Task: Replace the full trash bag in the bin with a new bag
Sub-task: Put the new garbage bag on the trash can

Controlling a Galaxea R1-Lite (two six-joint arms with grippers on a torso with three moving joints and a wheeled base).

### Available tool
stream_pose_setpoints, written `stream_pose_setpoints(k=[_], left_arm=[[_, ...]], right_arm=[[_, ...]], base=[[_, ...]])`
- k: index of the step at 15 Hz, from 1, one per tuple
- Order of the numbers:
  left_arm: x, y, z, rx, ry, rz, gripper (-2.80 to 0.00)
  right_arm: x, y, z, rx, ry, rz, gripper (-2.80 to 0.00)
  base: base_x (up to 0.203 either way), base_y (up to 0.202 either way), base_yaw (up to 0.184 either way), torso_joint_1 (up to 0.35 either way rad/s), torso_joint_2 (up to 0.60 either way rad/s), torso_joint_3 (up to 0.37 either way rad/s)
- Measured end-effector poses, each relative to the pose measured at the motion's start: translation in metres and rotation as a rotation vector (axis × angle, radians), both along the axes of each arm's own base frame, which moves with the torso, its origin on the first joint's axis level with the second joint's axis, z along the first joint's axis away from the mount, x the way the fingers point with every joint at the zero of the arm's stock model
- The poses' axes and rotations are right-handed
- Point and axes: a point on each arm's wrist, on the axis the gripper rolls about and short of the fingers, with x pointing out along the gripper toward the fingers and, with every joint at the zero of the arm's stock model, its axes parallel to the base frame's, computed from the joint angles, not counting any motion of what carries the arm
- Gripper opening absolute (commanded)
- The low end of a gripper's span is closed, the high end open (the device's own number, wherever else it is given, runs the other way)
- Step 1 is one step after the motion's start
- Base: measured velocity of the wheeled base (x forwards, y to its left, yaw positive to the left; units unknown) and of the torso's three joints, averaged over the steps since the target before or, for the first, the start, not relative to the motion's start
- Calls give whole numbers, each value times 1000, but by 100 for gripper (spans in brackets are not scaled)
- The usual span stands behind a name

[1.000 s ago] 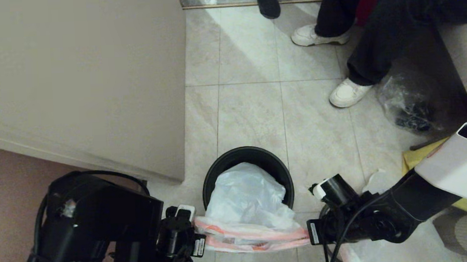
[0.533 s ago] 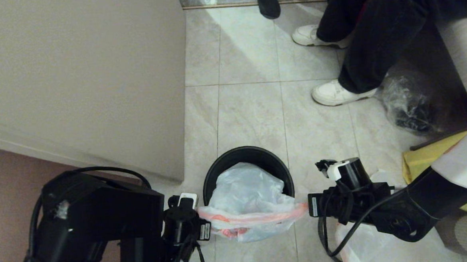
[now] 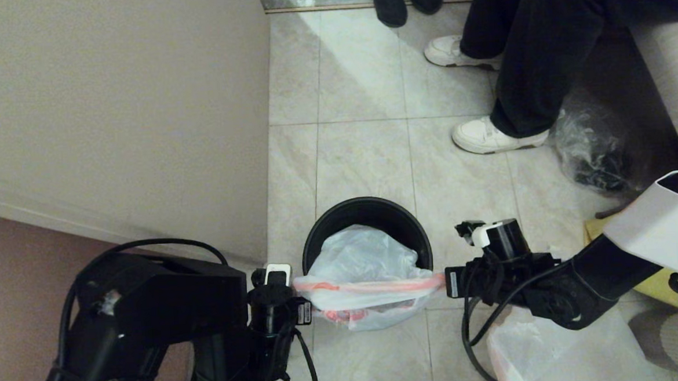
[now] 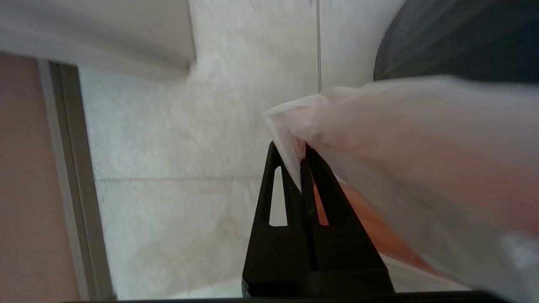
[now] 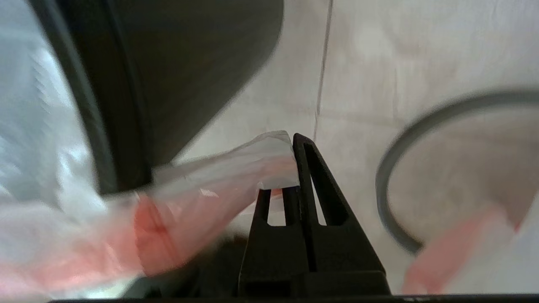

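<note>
Orange-red hem of the new bag is stretching taut at lower centre between the left gripper and right gripper, both clamping it shut; its thin white film is sagging into the black bin.

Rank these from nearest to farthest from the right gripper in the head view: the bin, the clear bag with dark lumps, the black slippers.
1. The bin, just left of the right gripper.
2. The clear bag, farther back, right side.
3. The black slippers, at the far edge.

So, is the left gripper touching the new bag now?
Touching. In the left wrist view, the left gripper is shut on the hem of the new bag; the plastic goes in between its fingertips with no gap.
</note>
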Motion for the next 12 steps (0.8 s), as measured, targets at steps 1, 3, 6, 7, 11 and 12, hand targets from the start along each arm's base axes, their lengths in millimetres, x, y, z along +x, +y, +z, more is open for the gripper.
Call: stream_pose_setpoints(k=[1, 3, 6, 7, 11, 12], left_arm=[[1, 0, 6, -17, -18, 6, -280], [1, -1, 18, -46, -52, 18, 0], [2, 3, 21, -51, -59, 26, 0], [2, 3, 22, -51, -59, 24, 0], [-18, 8, 19, -29, 7, -16, 0], [-27, 10, 21, -24, 27, -35, 0]], right_arm=[[4, 1, 4, 8, -18, -3, -280], [8, 2, 11, 20, -45, -7, 0], [9, 2, 13, 25, -57, -8, 0], [8, 2, 14, 26, -57, -7, 0], [-25, 6, 20, 4, -2, 42, 0], [-38, 7, 23, -9, 24, 64, 0]], base=[[0, 0, 0, 0, 0, 0], [0, 0, 0, 0, 0, 0], [0, 0, 0, 0, 0, 0], [0, 0, 0, 0, 0, 0], [0, 0, 0, 0, 0, 0], [0, 0, 0, 0, 0, 0]])
